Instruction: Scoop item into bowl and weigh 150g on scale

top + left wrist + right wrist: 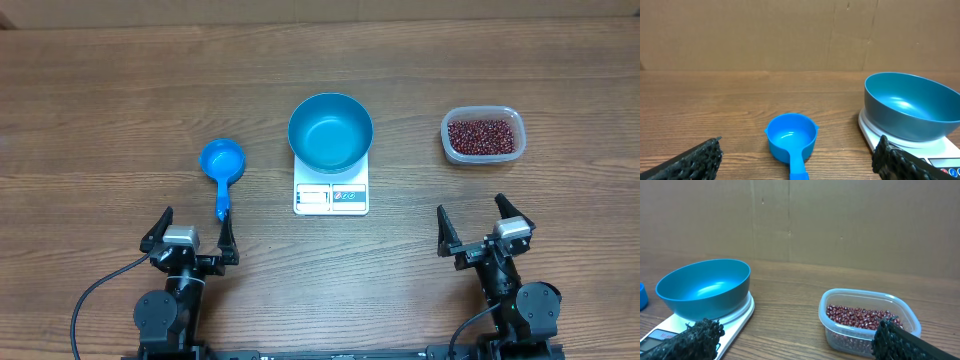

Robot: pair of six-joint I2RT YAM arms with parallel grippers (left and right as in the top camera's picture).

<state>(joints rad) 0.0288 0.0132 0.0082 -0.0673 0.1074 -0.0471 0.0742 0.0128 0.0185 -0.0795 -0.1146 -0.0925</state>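
Sitting empty on the scale [331,197], bowl [330,130] is mid tabletop [100,100]. Beans [483,135] in clear tub [447,130] ahead of right tool [470,215]; scoop [222,160] ahead of left tool [193,230]. Both tools wide open, holding nothing.

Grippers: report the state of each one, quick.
Left gripper: open, holding nothing.
Right gripper: open, holding nothing.

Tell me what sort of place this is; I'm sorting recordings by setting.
Likely a lab test bench rather than a kitchen: a bare wooden table, a cardboard backdrop, and just a scale, bowl, scoop and tub of beans laid out.
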